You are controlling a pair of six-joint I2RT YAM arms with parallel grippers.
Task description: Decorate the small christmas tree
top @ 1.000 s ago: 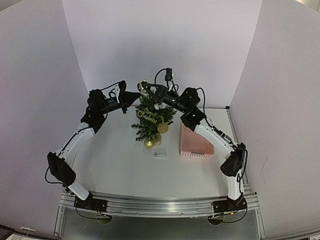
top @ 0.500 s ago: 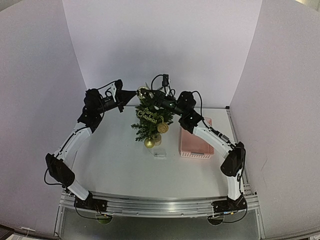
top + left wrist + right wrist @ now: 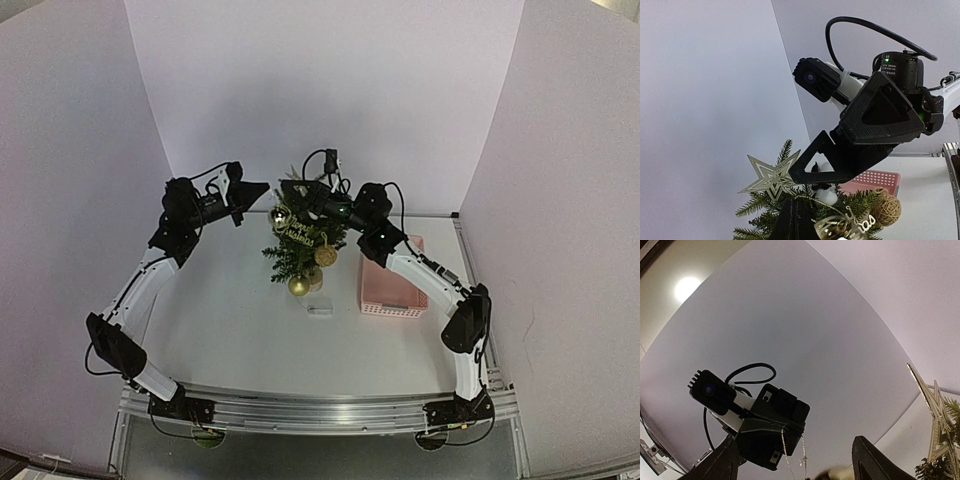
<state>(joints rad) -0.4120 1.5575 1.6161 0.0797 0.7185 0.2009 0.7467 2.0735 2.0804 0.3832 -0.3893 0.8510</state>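
The small christmas tree (image 3: 298,252) stands mid-table with a gold star (image 3: 767,177) on top. The star also shows in the right wrist view (image 3: 935,407). My left gripper (image 3: 260,189) is just left of the treetop, shut on the thin gold cord of a gold bauble (image 3: 280,215). The bauble hangs against the tree's upper left. In the left wrist view my shut left gripper (image 3: 796,216) sits beside the bauble (image 3: 837,229). My right gripper (image 3: 291,188) hovers over the treetop, open and empty. In its own view, the right gripper (image 3: 797,440) faces the left gripper (image 3: 790,432).
The tree also carries a gold "Merry Christmas" sign (image 3: 297,229), a twine ball (image 3: 325,255), a low gold ball (image 3: 298,286) and a white ornament (image 3: 829,194). A pink basket (image 3: 390,288) sits right of the tree. A small clear item (image 3: 320,310) lies in front.
The gold bauble has dropped from above the treetop to the tree's upper left. My left arm has drawn back to the left. My right gripper has shifted slightly left over the top.
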